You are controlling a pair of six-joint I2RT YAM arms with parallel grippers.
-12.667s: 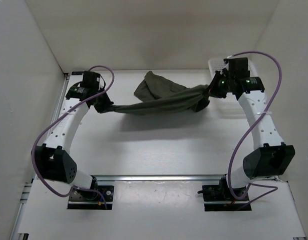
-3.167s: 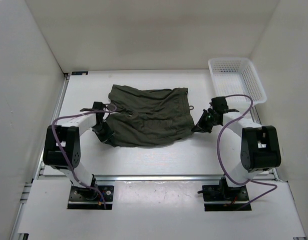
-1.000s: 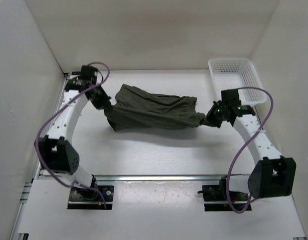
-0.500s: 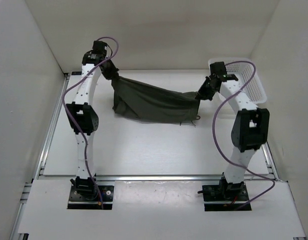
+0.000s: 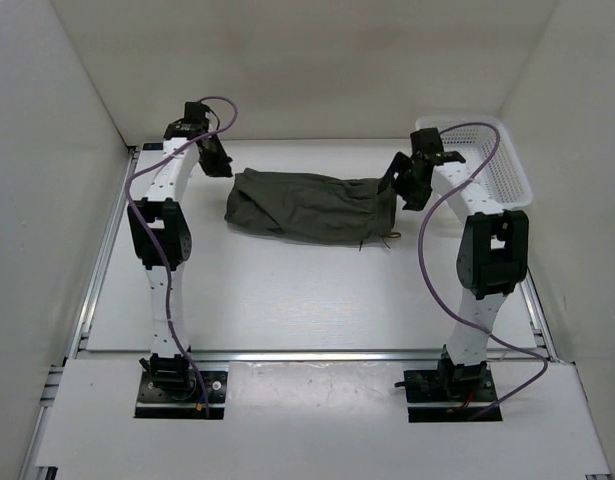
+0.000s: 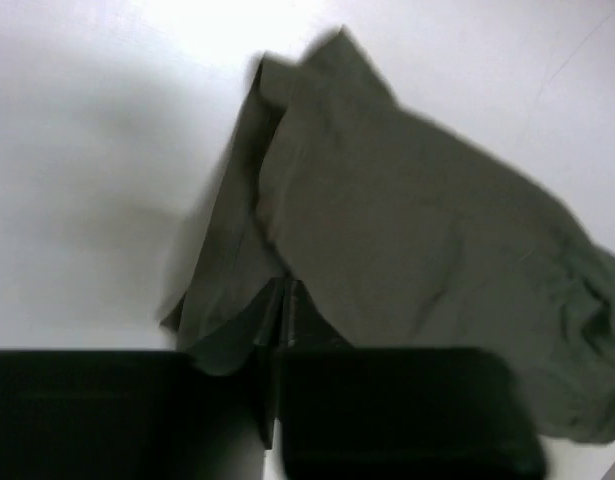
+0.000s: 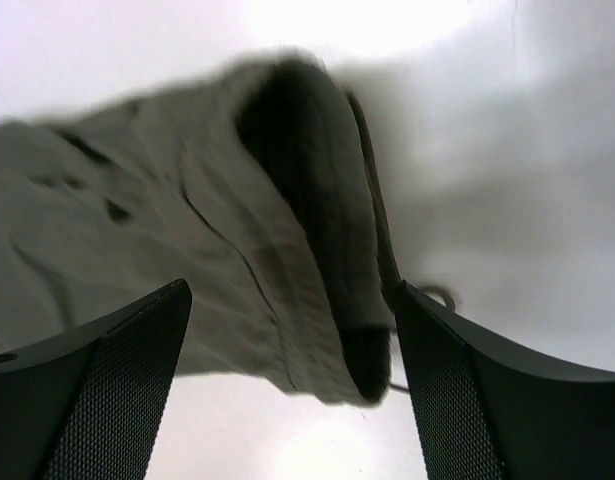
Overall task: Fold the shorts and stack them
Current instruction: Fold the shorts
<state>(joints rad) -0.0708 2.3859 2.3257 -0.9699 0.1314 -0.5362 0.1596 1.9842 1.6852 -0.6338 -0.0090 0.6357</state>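
Shorts (image 5: 309,205) are laid folded far-centre on the table (image 5: 287,290), long axis left to right, the left end near the closed, empty left gripper (image 6: 270,355), the right end beneath the wide-spread, empty right gripper (image 7: 289,290).

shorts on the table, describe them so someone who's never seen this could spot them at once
On the white table, look at the far half, left of the white mesh basket in the far right corner. The shorts lie there as a long, rumpled bundle. They are the only dark olive-green cloth, unlike the stiff white basket beside them.
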